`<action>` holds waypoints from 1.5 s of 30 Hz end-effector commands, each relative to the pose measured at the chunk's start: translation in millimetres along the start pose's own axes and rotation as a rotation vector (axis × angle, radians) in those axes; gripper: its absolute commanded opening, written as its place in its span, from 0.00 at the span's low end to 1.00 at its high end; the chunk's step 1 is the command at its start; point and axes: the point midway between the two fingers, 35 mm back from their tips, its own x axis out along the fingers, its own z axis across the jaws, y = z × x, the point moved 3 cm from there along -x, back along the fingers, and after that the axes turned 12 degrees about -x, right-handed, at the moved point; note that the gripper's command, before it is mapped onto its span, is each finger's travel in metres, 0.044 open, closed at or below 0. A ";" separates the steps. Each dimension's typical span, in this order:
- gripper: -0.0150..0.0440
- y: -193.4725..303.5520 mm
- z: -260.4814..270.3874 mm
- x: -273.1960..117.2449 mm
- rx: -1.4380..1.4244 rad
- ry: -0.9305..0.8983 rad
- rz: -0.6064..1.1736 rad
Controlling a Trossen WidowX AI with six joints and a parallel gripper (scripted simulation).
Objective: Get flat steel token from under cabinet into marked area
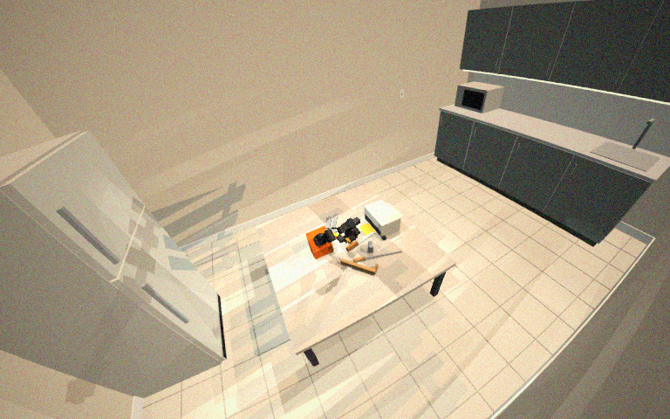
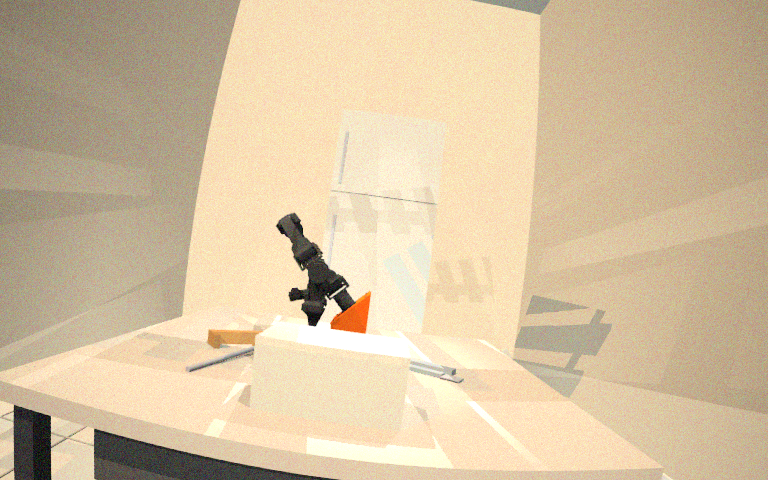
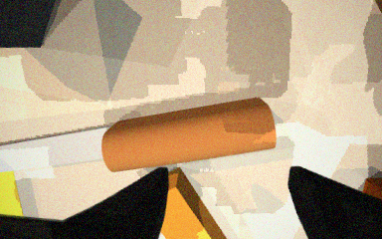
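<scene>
My gripper (image 3: 228, 176) is open and empty in the wrist view. A tool with a thick orange-brown handle (image 3: 189, 136) (image 1: 352, 245) lies beyond the fingertips, not between them; its pale flat shaft (image 3: 75, 146) runs left. The white cabinet (image 1: 389, 219) (image 2: 331, 376) stands on the table in front of the orange robot base (image 1: 320, 247). A yellow patch (image 1: 366, 229) (image 3: 7, 194) lies in front of the cabinet. I cannot make out the steel token, and the vent slots are too small to read.
An L-shaped wooden piece (image 1: 358, 267) (image 2: 235, 337) and a thin rod (image 1: 387, 255) (image 2: 220, 359) lie on the table beside the arm. A small grey object (image 1: 370, 247) stands near them. Silver bars (image 2: 433, 369) lie on the other side. An orange-yellow block (image 3: 181, 216) shows low between the fingers.
</scene>
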 end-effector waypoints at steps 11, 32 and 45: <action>0.71 0.0 0.0 -0.1 -0.117 0.001 -0.001; 0.71 0.1 0.0 -0.1 -0.282 0.001 -0.001; 0.71 0.1 0.0 -0.1 -0.385 0.001 -0.001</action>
